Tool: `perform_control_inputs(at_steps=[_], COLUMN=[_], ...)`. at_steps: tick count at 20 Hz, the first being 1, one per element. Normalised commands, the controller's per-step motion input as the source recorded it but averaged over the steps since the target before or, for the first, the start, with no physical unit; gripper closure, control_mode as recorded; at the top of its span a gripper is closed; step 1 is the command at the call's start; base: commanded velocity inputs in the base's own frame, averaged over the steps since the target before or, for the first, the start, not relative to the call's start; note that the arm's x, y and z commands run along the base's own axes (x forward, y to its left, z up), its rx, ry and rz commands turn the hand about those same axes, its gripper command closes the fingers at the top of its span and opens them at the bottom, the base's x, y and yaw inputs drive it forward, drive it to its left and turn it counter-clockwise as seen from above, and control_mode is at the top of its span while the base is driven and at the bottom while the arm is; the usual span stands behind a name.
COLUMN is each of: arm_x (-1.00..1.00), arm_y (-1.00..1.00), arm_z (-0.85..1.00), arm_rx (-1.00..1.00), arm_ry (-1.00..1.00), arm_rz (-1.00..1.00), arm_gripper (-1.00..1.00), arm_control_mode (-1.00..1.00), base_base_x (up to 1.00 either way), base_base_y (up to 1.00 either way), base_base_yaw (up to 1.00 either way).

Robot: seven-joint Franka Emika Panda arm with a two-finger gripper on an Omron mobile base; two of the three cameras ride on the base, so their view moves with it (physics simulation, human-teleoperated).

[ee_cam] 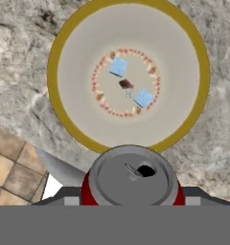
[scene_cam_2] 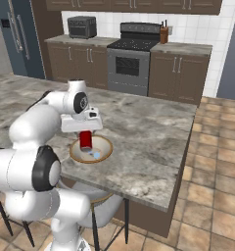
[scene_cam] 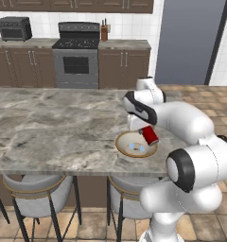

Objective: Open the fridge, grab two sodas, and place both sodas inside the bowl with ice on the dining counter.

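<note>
- left base view: my gripper (scene_cam: 146,133) hangs over the dining counter (scene_cam: 49,127), closed on one red soda can (scene_cam: 150,135). the can hangs tilted, lower end over the bowl (scene_cam: 136,144), which sits directly beneath me near the counter's near edge. can looks clear of the bowl floor; not certain.
- right base view: same gripper (scene_cam_2: 85,133) holds the can (scene_cam_2: 85,140) roughly upright from this side, above the bowl's (scene_cam_2: 91,149) near-left part. fridge (scene_cam_2: 16,34) stands well behind me to the left, doors appear closed. i see no second can here.
- hand view: the can's grey lid with pull tab (ee_cam: 131,174) lies right at my fingertips. below it, the tan-rimmed bowl (ee_cam: 57,103) holds two pale blue ice cubes (ee_cam: 118,66) near its centre, with a ring of small marks around them.
- handling, my judgement: thin-walled rigid cylinder, light if empty, moderate if full; smooth painted side likely slippery, and a hard squeeze could dent it. grip across the upper body, as now. it may roll or tip once released on the curved bowl floor.
- labels: no readable brand or writing on the can in any view; too small or blurred.
</note>
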Motion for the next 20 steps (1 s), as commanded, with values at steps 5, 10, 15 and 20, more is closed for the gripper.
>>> perform_control_inputs(at_steps=[5,10,15,20], arm_x=[0.34,0.46,0.2,0.15], arm_y=[0.01,0.06,0.15,0.13], arm_z=[-0.27,-0.22,-0.31,-0.31], arm_rx=[0.0,0.0,0.0,0.0], arm_ry=[0.0,0.0,0.0,0.0], arm_rz=[0.08,0.06,0.06,0.06], arm_gripper=[1.0,1.0,1.0,1.0], arm_control_mode=[-1.0,-1.0,-1.0,-1.0], base_base_x=[0.0,0.0,0.0,0.0], base_base_y=[0.0,0.0,0.0,0.0], base_base_yaw=[0.0,0.0,0.0,0.0])
